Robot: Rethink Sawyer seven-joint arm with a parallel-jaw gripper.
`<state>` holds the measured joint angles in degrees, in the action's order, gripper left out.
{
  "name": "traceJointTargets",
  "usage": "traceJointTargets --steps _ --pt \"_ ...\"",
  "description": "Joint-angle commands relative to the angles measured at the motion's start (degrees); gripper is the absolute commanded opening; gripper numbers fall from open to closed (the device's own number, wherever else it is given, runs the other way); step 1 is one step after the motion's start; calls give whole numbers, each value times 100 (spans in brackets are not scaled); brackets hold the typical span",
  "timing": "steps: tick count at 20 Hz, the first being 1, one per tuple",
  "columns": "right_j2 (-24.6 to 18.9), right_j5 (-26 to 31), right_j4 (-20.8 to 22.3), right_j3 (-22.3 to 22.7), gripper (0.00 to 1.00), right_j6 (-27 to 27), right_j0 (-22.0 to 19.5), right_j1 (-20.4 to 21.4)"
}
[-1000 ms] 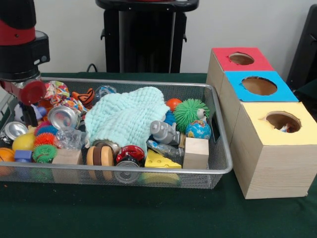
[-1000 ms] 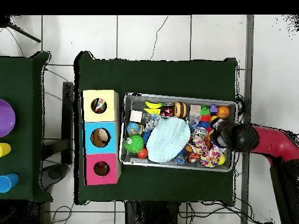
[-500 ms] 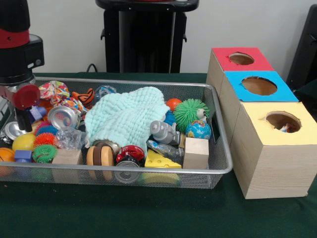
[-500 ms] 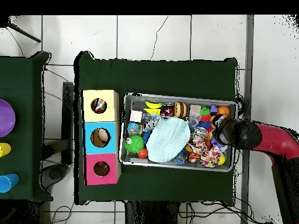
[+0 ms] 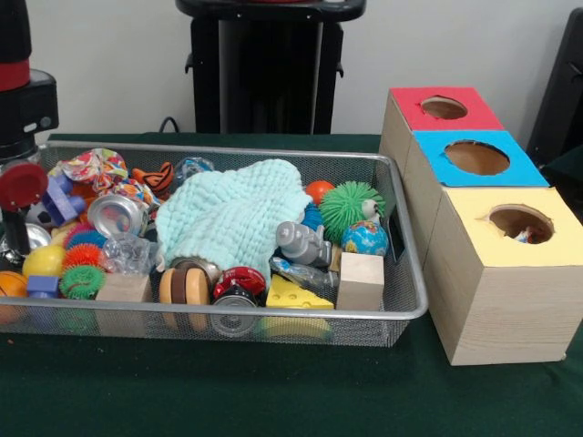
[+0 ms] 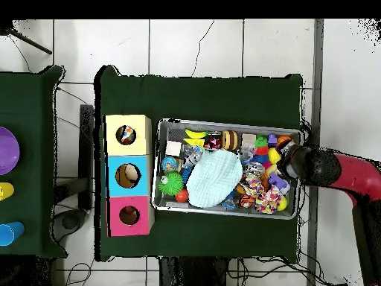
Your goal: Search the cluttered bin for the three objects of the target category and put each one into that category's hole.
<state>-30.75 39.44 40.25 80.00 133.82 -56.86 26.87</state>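
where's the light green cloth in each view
Front view: the light green cloth lies draped over the toys in the middle of the wire bin, left of the spiky green ball.
Overhead view: the cloth sits in the bin's middle, right of the spiky green ball.
Shared landmark: the blue-topped box, the middle of three.

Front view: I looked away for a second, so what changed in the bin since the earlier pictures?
The arm drew back toward the left edge of the front view, uncovering a purple toy. Whether the gripper holds anything is unclear. The cloth, the other toys and the three boxes stayed put.
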Motion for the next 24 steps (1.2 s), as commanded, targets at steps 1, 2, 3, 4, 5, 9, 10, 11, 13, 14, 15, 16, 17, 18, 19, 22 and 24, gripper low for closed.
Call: traceJointTargets --steps 1,2,3,4,5,9,10,11,13,14,15,16,17,18,19,22,24 --pt "-213 529 158 -126 100 -1951 65 -245" --pt "-184 529 170 -91 100 -1919 80 -220" --pt "-166 515 179 -56 100 -1901 75 -204" --pt "-149 531 180 -44 100 -1888 81 -195" --pt "-129 544 175 -9 100 -1856 83 -184" --pt "-40 396 192 148 100 -1601 97 -116" --pt "-28 304 230 152 100 -1551 105 -103" --pt "-49 310 187 112 100 -1522 89 -141" --pt "-34 212 232 33 100 -1457 104 -152" --pt "-29 285 208 -18 100 -1470 106 -177" --pt "-11 395 185 -89 100 -1484 120 -225" --pt "7 504 161 -160 100 -1498 133 -274" --pt "20 591 153 -227 100 -1520 156 -317" --pt "35 638 149 -257 100 -1518 169 -335" --pt "68 661 165 -278 100 -1496 184 -348" --pt "78 632 172 -320 100 -1508 157 -462" --pt "50 683 148 -419 100 -1591 124 -566"
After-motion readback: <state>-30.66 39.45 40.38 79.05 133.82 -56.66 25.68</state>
